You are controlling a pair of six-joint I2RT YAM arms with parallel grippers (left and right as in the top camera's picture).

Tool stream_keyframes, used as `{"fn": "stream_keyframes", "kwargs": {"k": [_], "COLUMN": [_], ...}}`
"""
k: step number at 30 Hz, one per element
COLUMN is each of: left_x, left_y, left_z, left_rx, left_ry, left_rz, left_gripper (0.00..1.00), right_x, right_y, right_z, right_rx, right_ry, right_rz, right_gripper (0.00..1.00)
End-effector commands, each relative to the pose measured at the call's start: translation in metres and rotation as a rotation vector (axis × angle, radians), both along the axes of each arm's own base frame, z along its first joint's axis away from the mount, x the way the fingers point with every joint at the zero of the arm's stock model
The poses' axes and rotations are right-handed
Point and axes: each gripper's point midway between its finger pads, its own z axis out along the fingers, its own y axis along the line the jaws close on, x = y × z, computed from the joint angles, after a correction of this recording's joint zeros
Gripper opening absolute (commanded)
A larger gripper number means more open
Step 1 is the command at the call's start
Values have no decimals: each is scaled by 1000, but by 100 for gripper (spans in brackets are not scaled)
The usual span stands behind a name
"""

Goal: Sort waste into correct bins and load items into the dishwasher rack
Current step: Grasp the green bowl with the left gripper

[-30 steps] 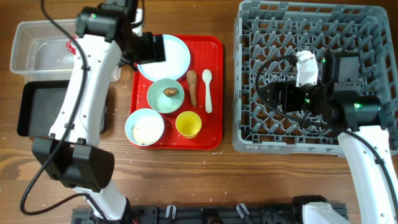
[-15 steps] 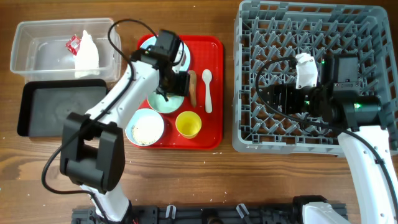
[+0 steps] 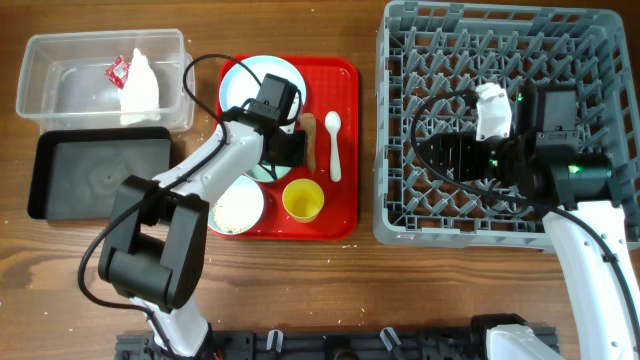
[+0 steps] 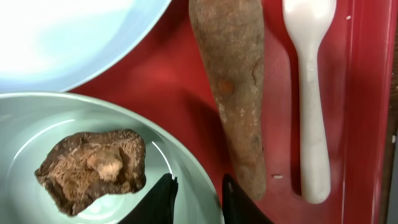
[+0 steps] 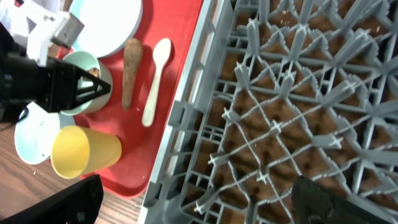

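The left tool (image 4: 194,198) hangs low, tips narrowly parted and empty, astride the rim of the green bowl (image 4: 25,124) on the red tray (image 4: 168,68). The brown lump (image 4: 93,168) lies inside the bowl, just beside the tips. It looks light and crumbly, best pinched gently across its middle. The right tool (image 3: 430,155), spread wide and empty, hangs over the rack (image 3: 600,40).

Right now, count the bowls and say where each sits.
2. The pale green bowl, with a brown lump, is in the middle of the red tray, under the left gripper; the pale blue bowl of rice is at its near-left corner. None hidden.
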Motion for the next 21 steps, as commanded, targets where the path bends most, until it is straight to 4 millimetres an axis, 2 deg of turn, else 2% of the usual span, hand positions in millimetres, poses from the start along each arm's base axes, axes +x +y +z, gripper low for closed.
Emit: {"fn": "stream_keyframes", "kwargs": {"k": [1, 3, 4, 5, 11, 13, 15, 16, 18, 21], "left_x": [-6, -6, -6, -5, -1, 3, 2, -2, -8, -15], "left_y": [2, 1, 1, 1, -2, -13, -17, -18, -15, 2], "left_z": [-10, -10, -10, -10, -2, 21, 35, 51, 71, 102], "left_rx": [8, 7, 5, 3, -24, -87, -112, -124, -123, -137], "left_ry": [18, 18, 15, 13, 14, 5, 2, 5, 8, -5], "left_rz": [17, 16, 18, 20, 76, 70, 62, 57, 59, 111], "left_gripper": [23, 18, 8, 4, 4, 4, 4, 4, 4, 4], "right_x": [6, 7, 8, 9, 16, 16, 17, 17, 17, 18], "right_y": [-1, -1, -1, -1, -1, -1, -1, -1, -1, -1], "right_z": [5, 6, 6, 7, 13, 13, 13, 13, 14, 14], "right_rx": [-2, -2, -2, -2, 15, 13, 14, 13, 14, 14], "right_ry": [-18, -21, -25, -30, -59, -61, -64, -66, -68, -72], "right_rz": [-12, -11, -11, -12, -34, -31, -31, -31, -31, -31], "right_gripper": [98, 98, 98, 98, 98, 99, 98, 98, 99, 99]}}
